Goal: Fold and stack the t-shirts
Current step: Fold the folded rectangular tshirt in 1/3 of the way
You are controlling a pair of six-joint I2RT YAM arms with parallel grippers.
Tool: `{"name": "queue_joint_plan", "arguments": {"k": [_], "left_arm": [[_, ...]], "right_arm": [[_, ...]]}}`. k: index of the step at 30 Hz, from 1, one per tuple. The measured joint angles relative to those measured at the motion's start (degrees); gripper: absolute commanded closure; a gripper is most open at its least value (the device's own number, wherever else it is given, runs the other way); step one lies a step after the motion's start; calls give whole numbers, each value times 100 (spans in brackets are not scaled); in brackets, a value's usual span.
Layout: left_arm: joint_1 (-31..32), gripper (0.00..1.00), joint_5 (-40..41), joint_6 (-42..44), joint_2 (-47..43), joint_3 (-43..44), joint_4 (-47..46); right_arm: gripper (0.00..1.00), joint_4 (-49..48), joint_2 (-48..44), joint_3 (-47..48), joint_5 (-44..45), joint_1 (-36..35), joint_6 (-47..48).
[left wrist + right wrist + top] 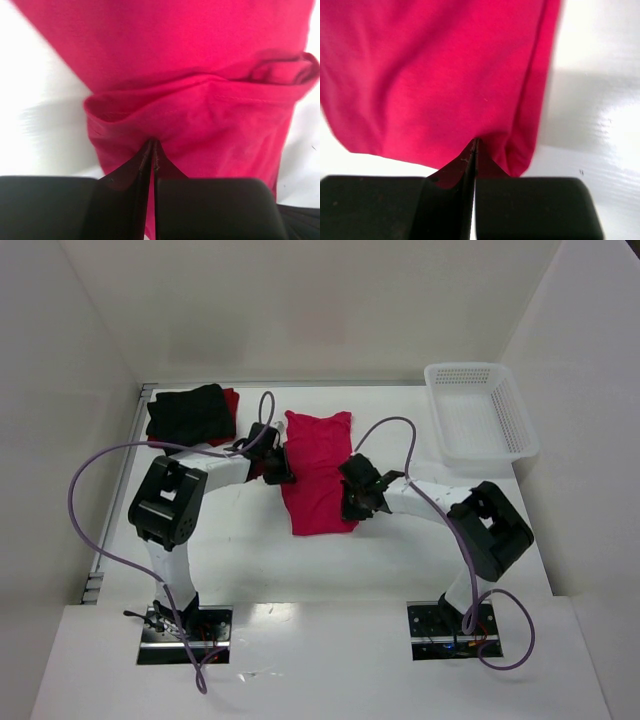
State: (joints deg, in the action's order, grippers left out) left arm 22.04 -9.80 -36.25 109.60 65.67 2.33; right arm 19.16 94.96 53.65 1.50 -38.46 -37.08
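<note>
A crimson-pink t-shirt lies as a long folded strip in the middle of the table. My left gripper sits at its left edge, and in the left wrist view this gripper is shut on a raised fold of the pink cloth. At the strip's right edge near the lower end is my right gripper. The right wrist view shows that gripper shut on the hem of the shirt. A folded black t-shirt rests on a darker red t-shirt at the back left.
A white perforated basket stands at the back right corner. White walls close in the table on the left, back and right. Purple cables loop from both arms over the near part of the table.
</note>
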Motion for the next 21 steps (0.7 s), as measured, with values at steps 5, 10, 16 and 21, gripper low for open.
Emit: {"name": "queue_joint_plan", "arguments": {"k": [5,10,16,21], "left_arm": [[-122,90,9,-22,59,4,-48],[-278,90,35,-13,68,35,-70],[-448,86,59,39,72,127,-17],[-503,68,-28,184,-2,238,107]], "right_arm": [[100,13,0,-127,28,-42,-109],[100,-48,-46,-258,48,-81,-188],[100,-44,-363,-553,96,-94,-232],[84,160,-761,-632,160,-98,-249]]}}
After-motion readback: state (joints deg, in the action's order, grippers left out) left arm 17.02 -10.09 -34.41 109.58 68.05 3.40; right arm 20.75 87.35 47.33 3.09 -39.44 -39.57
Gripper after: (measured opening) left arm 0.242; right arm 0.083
